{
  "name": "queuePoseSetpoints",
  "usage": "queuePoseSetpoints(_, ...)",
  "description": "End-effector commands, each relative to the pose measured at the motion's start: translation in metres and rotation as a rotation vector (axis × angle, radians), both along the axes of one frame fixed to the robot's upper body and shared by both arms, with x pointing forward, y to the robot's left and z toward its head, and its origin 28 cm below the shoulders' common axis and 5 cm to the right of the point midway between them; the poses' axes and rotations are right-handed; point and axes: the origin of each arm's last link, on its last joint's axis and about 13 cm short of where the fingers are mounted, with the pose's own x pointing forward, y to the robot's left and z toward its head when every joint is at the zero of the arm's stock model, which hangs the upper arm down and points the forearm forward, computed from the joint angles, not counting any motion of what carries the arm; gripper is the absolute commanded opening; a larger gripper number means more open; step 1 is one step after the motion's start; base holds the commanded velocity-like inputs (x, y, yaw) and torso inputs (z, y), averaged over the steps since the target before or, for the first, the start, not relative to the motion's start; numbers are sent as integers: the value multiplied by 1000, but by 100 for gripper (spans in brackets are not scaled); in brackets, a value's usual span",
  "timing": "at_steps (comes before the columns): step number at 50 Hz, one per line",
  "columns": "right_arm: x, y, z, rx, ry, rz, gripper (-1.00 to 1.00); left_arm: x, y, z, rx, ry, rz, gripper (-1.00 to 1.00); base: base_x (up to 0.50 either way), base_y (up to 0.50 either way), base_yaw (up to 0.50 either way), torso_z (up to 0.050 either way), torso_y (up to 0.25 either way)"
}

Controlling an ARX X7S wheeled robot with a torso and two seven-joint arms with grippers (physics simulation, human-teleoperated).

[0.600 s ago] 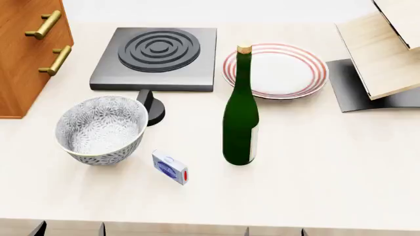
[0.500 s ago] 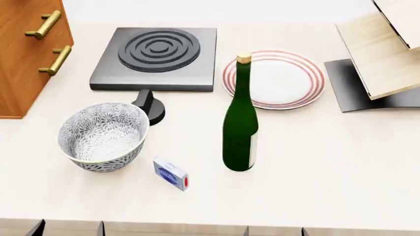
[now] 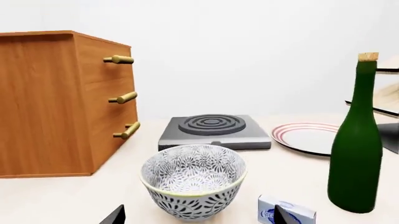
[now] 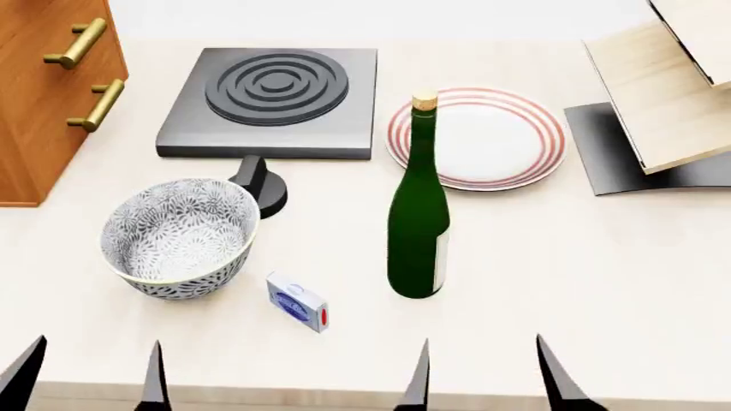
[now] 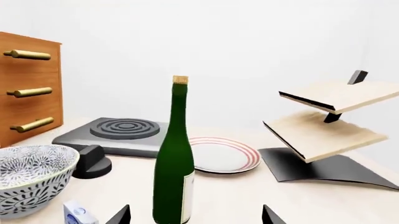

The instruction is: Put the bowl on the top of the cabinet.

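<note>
The bowl, deep, white with a grey floral pattern, stands upright on the pale counter at front left; it also shows in the left wrist view and the right wrist view. The cabinet, orange-brown wood with brass handles, stands at the far left; in the left wrist view its full height shows. My left gripper is open and empty at the counter's front edge, short of the bowl. My right gripper is open and empty, in front of the bottle.
A green bottle stands mid-counter. A small blue-white box lies right of the bowl. A black knob, a hotplate and a red-rimmed plate sit behind. A pale wooden rack is at right.
Both grippers' fingertips have risen into the head view at the bottom edge. The head view held still; the bowl, bottle, box and plate sank slightly at first, then stayed still.
</note>
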Motion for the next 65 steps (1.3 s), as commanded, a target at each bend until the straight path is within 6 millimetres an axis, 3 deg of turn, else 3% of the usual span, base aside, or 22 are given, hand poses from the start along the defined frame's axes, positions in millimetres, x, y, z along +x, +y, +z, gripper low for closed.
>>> queuePoseSetpoints(1,-4,-1,33,-21,-92,-2,100,0,0,21,18,-53,4,100,0,0,0,0,0)
queuePoseSetpoints(23,0,-4,44,-24,-123,-27,100,0,-3,46,34,-109,-3,100,0,0,0,0,0)
queuePoseSetpoints(38,-3,-6,41,-24,-109,-90,100,-6,0,49,25,-122,8,100,0,0,0,0,0)
queuePoseSetpoints(65,-1,-5,40,-24,-121,-88,100,-6,-1,49,30,-127,6,100,-2,340,0,0,0)
